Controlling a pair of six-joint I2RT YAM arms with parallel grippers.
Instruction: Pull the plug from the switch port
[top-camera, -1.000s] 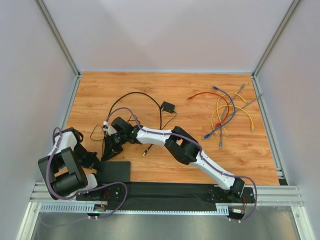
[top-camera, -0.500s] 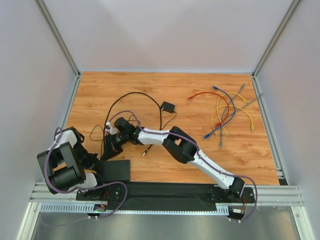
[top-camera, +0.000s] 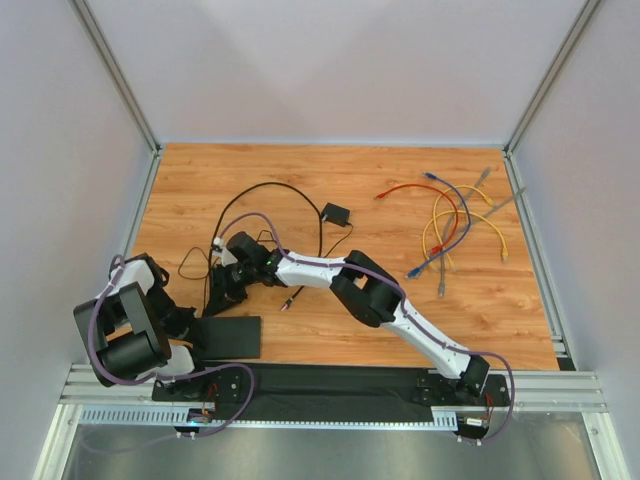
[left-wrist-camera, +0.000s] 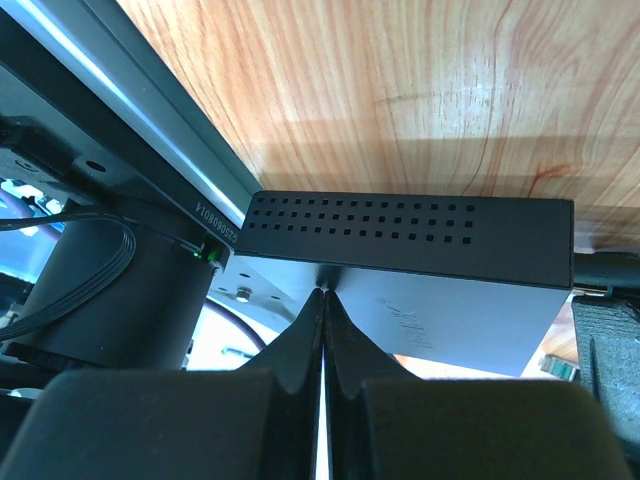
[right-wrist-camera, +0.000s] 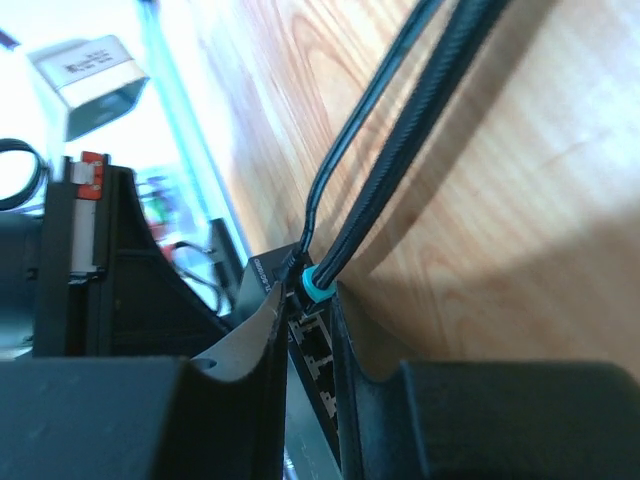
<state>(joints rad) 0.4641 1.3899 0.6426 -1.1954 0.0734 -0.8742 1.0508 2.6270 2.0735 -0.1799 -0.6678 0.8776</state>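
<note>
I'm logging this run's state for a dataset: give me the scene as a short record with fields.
Switch: flat matte black switch box, near left of the wooden table
Plug: black cable plug with teal collar, apparently seated in the box's socket row
Left claw: shut, tips against the box
Right claw: fingers flank the plug; grip uncertain
Elsewhere: loose coloured patch cables, far right
Status: plug not yet out
</note>
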